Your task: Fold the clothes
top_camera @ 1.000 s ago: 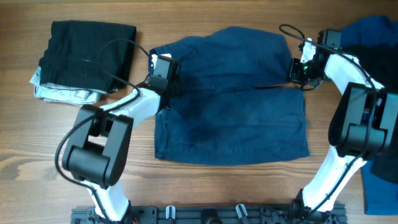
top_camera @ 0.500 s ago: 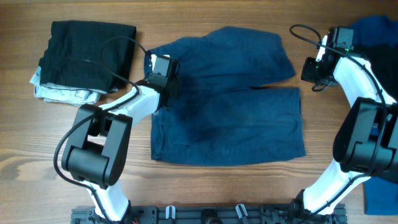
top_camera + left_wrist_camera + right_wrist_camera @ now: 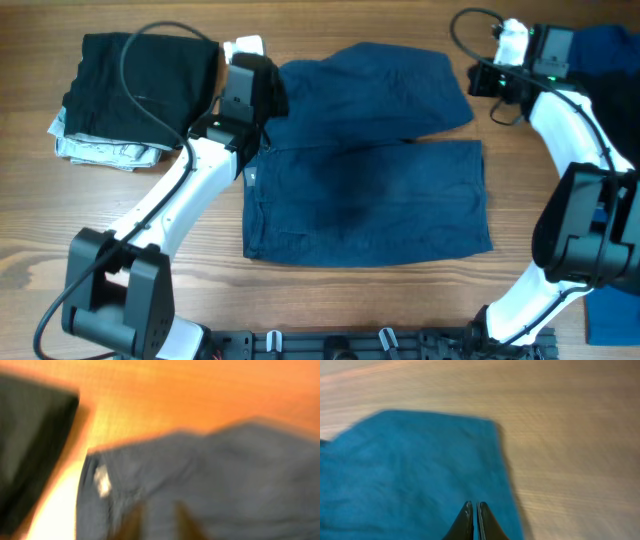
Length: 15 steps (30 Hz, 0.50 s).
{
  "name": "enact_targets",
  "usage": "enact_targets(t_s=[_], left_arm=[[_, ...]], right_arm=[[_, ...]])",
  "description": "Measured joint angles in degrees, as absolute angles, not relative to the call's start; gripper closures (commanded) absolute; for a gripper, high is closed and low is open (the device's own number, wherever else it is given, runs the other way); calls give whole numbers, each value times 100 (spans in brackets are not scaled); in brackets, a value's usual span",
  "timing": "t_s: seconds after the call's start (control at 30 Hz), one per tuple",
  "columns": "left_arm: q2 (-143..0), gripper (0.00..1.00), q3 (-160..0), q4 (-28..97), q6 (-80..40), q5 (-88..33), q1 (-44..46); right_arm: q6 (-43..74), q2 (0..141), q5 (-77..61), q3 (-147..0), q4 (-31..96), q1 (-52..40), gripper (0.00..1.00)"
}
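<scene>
One wooden table (image 3: 350,300), navy trousers (image 3: 370,200) spread flat

This looks like a robotics test bench, not a home. The left arm (image 3: 190,185) and the right arm (image 3: 572,112), both white-and-black and jointed, rise from a black mounting rail (image 3: 330,345) along the near edge of a wood-grain worktop (image 3: 400,300). Loose black cables (image 3: 453,25) loop from their wrists. Navy trousers (image 3: 370,200) lie spread in the middle. A folded stack (image 3: 130,90) sits far left, and blue garments (image 3: 612,300) lie at the right edge.
</scene>
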<state>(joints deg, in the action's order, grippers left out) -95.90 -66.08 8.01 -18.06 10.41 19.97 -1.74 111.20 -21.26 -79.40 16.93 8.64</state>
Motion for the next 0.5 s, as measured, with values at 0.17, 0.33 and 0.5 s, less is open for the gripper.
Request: enact_targets(t_s=[0.17,0.33,0.5], left_arm=[[-10001,96,-6667,-16,-1942,829,1997],[-11183,96,-6665,-591,-1988,731,1966],[-12099,96,-6646,-1100,-2088,670,1756]], right_arm=[[-443,11373,-2191,-7942,1009,429,96],[-576,12009,-2058,-7942,486,215,96],[-637,12628,-1955,-7940,204,222,96]])
